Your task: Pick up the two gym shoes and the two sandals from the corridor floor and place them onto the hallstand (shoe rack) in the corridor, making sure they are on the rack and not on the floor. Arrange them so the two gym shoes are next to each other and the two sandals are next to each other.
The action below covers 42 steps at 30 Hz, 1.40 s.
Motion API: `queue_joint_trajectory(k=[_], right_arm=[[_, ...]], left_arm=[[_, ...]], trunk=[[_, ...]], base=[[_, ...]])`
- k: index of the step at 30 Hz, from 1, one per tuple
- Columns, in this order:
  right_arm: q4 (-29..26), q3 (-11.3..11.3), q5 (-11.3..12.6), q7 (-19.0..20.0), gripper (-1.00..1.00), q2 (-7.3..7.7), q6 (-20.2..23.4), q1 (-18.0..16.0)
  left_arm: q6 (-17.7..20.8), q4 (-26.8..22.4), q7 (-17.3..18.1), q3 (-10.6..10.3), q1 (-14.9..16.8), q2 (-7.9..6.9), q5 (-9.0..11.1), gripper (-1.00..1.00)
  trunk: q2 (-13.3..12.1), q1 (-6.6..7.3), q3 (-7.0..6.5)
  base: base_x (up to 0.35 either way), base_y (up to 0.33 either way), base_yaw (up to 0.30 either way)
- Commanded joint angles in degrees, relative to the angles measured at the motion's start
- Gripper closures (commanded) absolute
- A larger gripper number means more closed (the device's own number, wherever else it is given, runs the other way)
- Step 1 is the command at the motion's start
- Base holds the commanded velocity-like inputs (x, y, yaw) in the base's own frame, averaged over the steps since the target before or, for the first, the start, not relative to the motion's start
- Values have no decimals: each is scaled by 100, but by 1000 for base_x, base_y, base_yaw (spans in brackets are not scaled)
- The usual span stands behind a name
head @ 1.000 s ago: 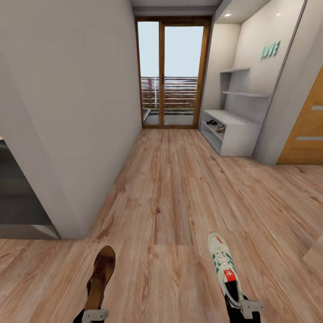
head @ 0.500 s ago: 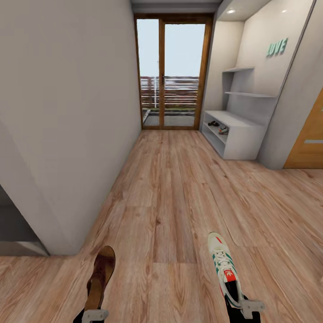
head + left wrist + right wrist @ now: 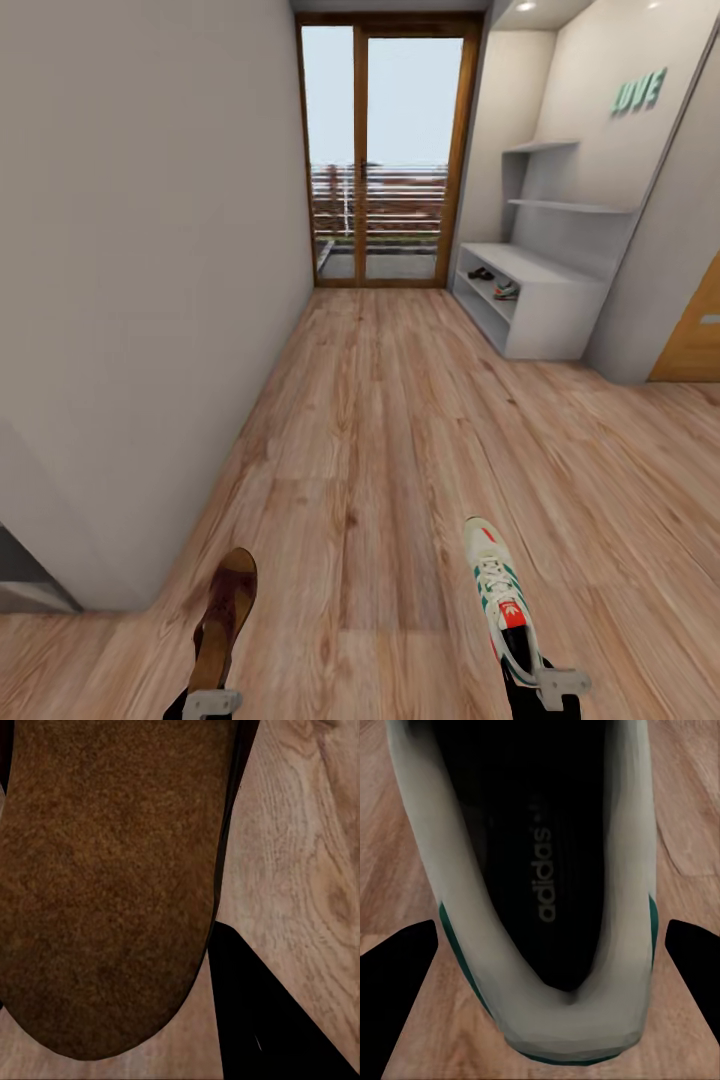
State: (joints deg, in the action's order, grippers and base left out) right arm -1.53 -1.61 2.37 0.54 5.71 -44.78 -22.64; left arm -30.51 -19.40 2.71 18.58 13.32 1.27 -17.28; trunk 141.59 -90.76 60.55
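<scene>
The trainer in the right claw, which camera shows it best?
The head view: the whole trainer shows from above, with laces, green stripes and red tongue patch. The right wrist view shows its heel and dark insole close up.

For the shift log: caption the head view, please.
Robot in corridor, sandal in left gripper, trainer in right gripper, shoe rack ahead on the right.

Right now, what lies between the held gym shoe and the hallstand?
In the head view, bare corridor floor: nothing stands between the gym shoe in the right gripper and the hallstand far ahead on the right.
</scene>
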Motion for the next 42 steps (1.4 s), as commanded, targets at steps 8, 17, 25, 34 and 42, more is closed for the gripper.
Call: queue_joint_trajectory(k=[8,17,25,34,42], right_arm=[[3,-15,27,11,100,1,-16,-3],[3,-15,27,8,100,1,-13,-3],[3,-15,24,8,100,1,-16,-3],[2,-15,27,8,100,1,-16,-3],[3,-15,25,8,100,1,-15,-3]], left_arm=[[-17,-2,19,49,4,5,-57,100],[-17,-2,19,49,4,5,-57,100],[-17,-2,19,49,4,5,-57,100],[-17,6,19,45,4,18,-57,100],[-17,7,19,41,4,40,-57,100]], trunk=[[2,-2,29],[2,-2,30],[2,-2,30],[2,-2,30],[2,-2,30]], base=[[340,0,0],[340,0,0],[340,0,0],[340,0,0],[340,0,0]])
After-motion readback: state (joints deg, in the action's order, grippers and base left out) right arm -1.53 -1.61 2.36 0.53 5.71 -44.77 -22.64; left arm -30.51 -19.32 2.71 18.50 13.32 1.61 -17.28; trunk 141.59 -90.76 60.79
